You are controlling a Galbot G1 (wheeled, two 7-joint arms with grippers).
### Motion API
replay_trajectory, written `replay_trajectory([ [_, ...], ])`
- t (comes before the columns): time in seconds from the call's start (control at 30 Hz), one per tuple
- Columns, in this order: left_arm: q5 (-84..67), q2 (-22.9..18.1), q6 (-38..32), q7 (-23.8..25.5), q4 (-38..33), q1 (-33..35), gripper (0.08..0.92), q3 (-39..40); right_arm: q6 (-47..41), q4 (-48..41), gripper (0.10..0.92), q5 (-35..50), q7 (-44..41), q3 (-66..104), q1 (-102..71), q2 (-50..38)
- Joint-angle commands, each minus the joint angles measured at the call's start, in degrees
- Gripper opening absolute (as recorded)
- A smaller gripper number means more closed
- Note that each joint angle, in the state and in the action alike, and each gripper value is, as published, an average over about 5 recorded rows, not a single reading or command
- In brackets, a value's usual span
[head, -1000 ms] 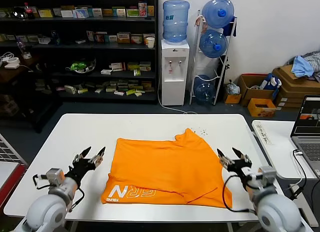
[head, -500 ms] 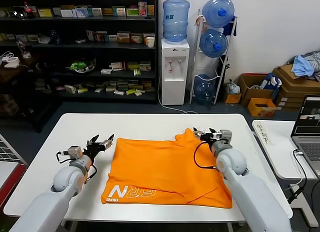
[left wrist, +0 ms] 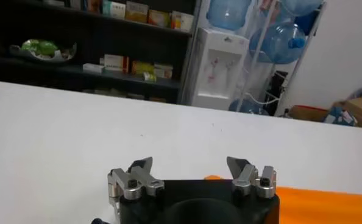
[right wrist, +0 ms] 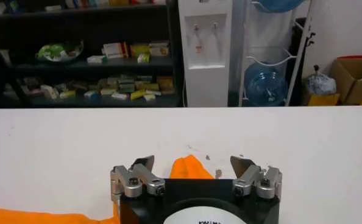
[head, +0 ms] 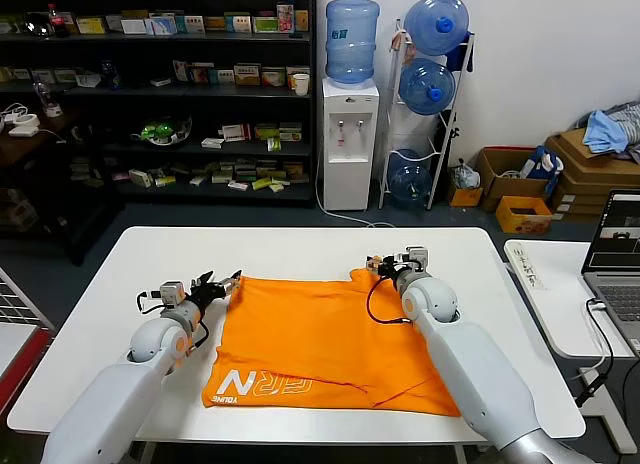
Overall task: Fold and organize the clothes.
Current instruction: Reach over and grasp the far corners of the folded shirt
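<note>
We note a white rectangular table [head: 300,246] in the foreground. Behind it stands a white water dispenser [head: 350,142] carrying a blue plastic bottle [head: 351,41] upright on top. Just beside it, a white wire rack [head: 432,104] holds three more blue bottles, stacked one above another. Dark shelving [head: 160,94] along the back wall carries small boxes — labels unreadable. At far right, brown cardboard boxes [head: 585,169] bear a light blue cloth [head: 607,130]; an open laptop [head: 612,256] sits on a white side table.
</note>
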Motion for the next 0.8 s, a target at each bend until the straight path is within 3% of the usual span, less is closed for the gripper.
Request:
replay_trajectory([
  [0.03,0.4,-0.8,0.5,0.5,2.5,-1.8,0.823,2.0,-1.2,-4.0,0.823,-1.2,-0.6,-1.4,2.5,1.5],
  [0.4,1.0,-1.3,0.3,0.6,2.1,-1.8,0.819,3.5,-2.3,-3.9,0.802,-1.1,-0.6,-1.2,1.7,1.1],
  [0.5,1.4,-1.3,0.3,0.6,2.3,-1.8,0.779,4.1,-2.5,-3.7,0.735,-0.9,-0.6,-1.2,1.6,1.0],
  [0.8,2.1,-1.5,0.2,0.5,2.4,-1.7,0.529,4.4,-3.0,-3.6,0.476,-0.5,-0.5,-1.1,1.0,0.9],
])
